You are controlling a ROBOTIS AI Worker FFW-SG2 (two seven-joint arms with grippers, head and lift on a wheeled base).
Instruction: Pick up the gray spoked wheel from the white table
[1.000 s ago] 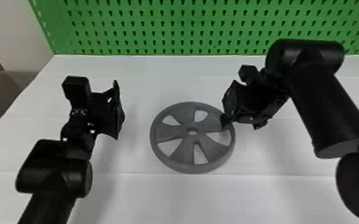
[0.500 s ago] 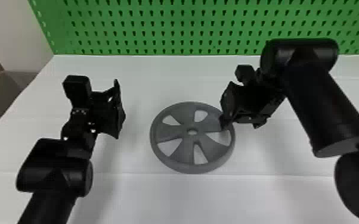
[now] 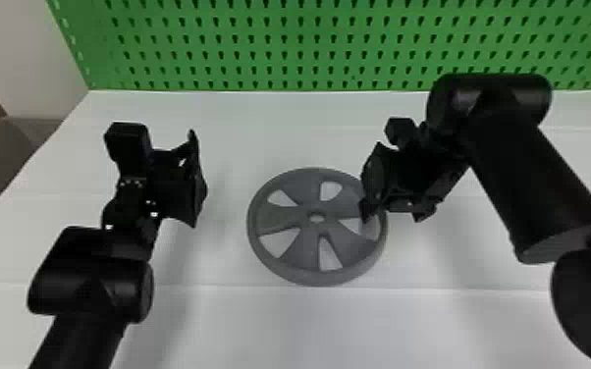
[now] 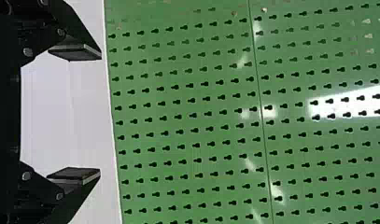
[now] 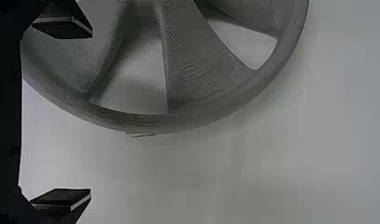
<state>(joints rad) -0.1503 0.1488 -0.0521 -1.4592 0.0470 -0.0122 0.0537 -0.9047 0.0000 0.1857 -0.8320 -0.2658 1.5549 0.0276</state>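
Note:
The gray spoked wheel (image 3: pixel 280 221) lies flat on the white table (image 3: pixel 309 329). At its right rim stands my right gripper (image 3: pixel 392 211), one finger over the wheel and the other outside the rim. In the right wrist view the right gripper (image 5: pixel 90 114) is open, the rim of the wheel (image 5: pixel 192 70) passing partly between its fingers. My left gripper (image 3: pixel 199 179) is parked left of the wheel, apart from it. In the left wrist view that left gripper (image 4: pixel 100 114) is open with nothing between its fingers.
A green pegboard (image 3: pixel 299 49) rises along the table's back edge. Dark floor (image 3: pixel 10 152) lies beyond the table's left side. The right forearm (image 3: pixel 525 176) spans the right part of the table.
The right gripper and its arm have shifted slightly to the left over the past second. The left arm and the wheel look unmoved.

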